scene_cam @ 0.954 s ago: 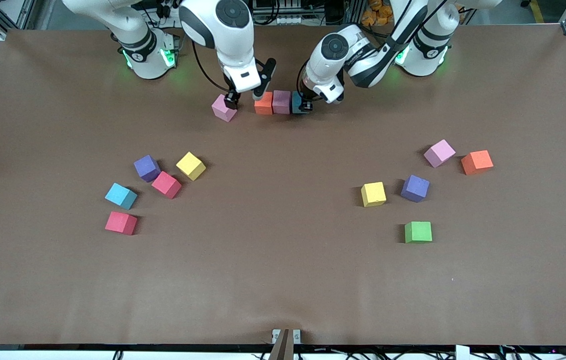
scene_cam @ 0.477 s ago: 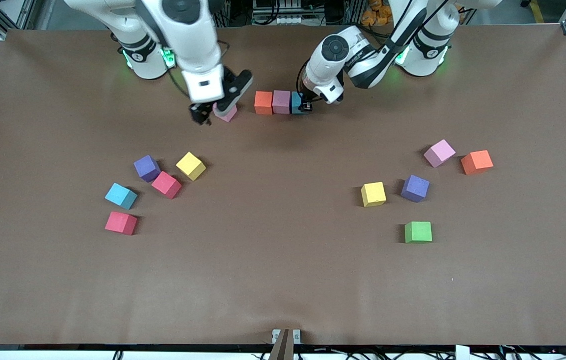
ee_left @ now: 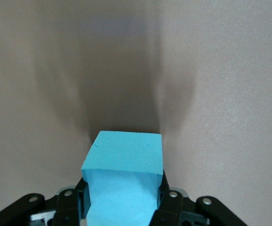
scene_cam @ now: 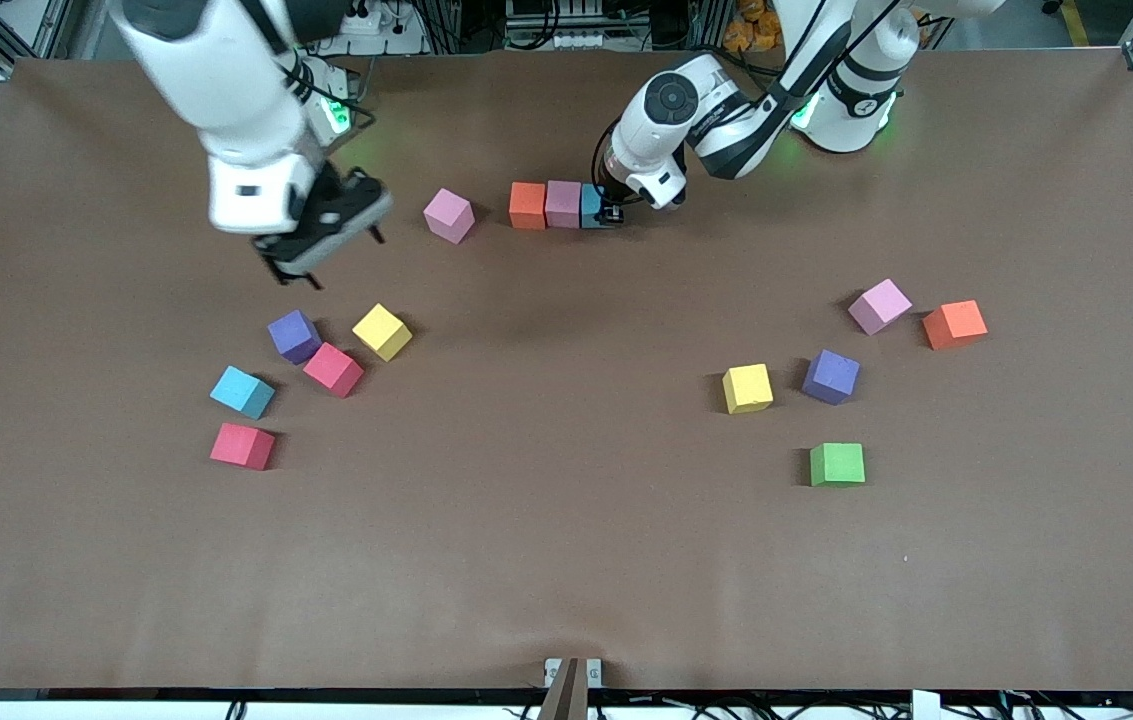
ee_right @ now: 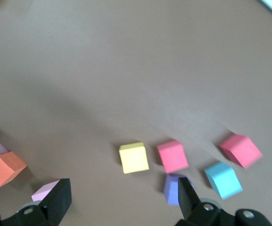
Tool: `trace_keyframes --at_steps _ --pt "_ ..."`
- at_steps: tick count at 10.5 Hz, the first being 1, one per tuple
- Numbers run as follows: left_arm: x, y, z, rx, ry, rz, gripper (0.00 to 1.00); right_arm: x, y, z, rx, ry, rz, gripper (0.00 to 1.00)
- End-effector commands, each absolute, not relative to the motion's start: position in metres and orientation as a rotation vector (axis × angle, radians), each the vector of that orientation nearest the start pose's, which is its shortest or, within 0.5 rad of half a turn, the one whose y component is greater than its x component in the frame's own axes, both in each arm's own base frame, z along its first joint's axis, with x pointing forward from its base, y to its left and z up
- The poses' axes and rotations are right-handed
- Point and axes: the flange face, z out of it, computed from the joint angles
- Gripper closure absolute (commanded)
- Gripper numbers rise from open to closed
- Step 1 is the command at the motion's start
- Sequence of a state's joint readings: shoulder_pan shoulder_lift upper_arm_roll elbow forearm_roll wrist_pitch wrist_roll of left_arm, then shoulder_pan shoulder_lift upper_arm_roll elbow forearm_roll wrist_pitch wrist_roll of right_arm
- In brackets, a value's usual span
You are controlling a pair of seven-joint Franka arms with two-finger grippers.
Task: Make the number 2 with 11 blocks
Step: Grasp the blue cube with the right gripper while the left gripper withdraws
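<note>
In the front view the left gripper [scene_cam: 612, 213] is down at the table, clamped on a blue block [scene_cam: 590, 205] that ends a short row: a purple-pink block [scene_cam: 563, 203] touches it, and an orange block [scene_cam: 527, 204] touches that one on the side toward the right arm's end. A loose pink block [scene_cam: 449, 215] lies apart from the row, between it and the right gripper [scene_cam: 324, 262]. That gripper hangs in the air with its fingers spread wide and nothing in them, over bare table just short of a cluster of five blocks: a purple block [scene_cam: 294, 335], a yellow block [scene_cam: 382, 331], a red block [scene_cam: 333, 369], a light blue block [scene_cam: 242, 391] and a second red block [scene_cam: 242, 446]. Toward the left arm's end, well away from both grippers, lie five more: pink, orange, yellow, purple and green. In the left wrist view the blue block [ee_left: 124, 176] sits squeezed between the two dark fingers [ee_left: 168, 200], with only brown table [ee_left: 220, 70] ahead of it. In the right wrist view the spread fingers [ee_right: 60, 197] frame the table below; the purple block [ee_right: 173, 187] shows partly hidden by one fingertip, with the yellow block [ee_right: 134, 157], both red ones and the light blue block [ee_right: 223, 179] around it, and the pink block [ee_right: 45, 191] and orange block [ee_right: 4, 168] by the other finger.
</note>
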State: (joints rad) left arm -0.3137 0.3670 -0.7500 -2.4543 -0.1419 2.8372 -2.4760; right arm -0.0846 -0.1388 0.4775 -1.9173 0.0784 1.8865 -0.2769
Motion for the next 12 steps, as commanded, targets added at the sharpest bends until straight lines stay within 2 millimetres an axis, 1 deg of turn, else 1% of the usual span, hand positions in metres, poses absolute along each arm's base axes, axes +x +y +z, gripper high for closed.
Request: trace_keyframes --at_steps 1,2,3,4,5,6,7,9,10,11,12 --pt "0.228 -0.441 0.200 2.109 2.215 -0.503 0.42 0.497 0.136 0.593 -2.981 -0.709 -0.106 0.00" --pt "0.223 -0.443 0.199 2.123 2.208 -0.509 0.34 0.501 0.103 0.594 -2.988 -0.609 -0.059 0.00" --pt "0.221 -0.444 0.197 2.130 2.207 -0.512 0.08 0.501 0.077 0.589 -2.997 -0.546 0.005 0.00" --pt "0.223 -0.443 0.197 2.125 2.211 -0.512 0.00 0.504 0.068 0.580 -3.012 -0.540 0.029 0.00" --pt "0.223 -0.445 0.201 2.136 2.188 -0.501 0.00 0.508 0.063 0.559 -3.021 -0.552 0.069 0.00" --pt "0.225 -0.444 0.205 2.124 2.188 -0.492 0.00 0.510 0.062 0.536 -3.022 -0.552 0.069 0.00" --pt "0.228 -0.444 0.209 2.116 2.186 -0.483 0.00 0.511 0.059 0.514 -3.017 -0.590 0.056 0.00" --pt "0.229 -0.445 0.215 2.113 2.175 -0.470 0.00 0.525 0.043 0.459 -2.990 -0.649 0.067 0.00" --pt "0.224 -0.448 0.218 2.122 2.164 -0.473 0.00 0.535 0.026 0.433 -2.971 -0.670 0.094 0.00" --pt "0.224 -0.447 0.224 2.126 2.154 -0.457 0.00 0.541 0.007 0.411 -2.939 -0.730 0.115 0.00" --pt "0.224 -0.448 0.230 2.125 2.160 -0.443 0.00 0.540 -0.001 0.380 -2.899 -0.786 0.160 0.00"
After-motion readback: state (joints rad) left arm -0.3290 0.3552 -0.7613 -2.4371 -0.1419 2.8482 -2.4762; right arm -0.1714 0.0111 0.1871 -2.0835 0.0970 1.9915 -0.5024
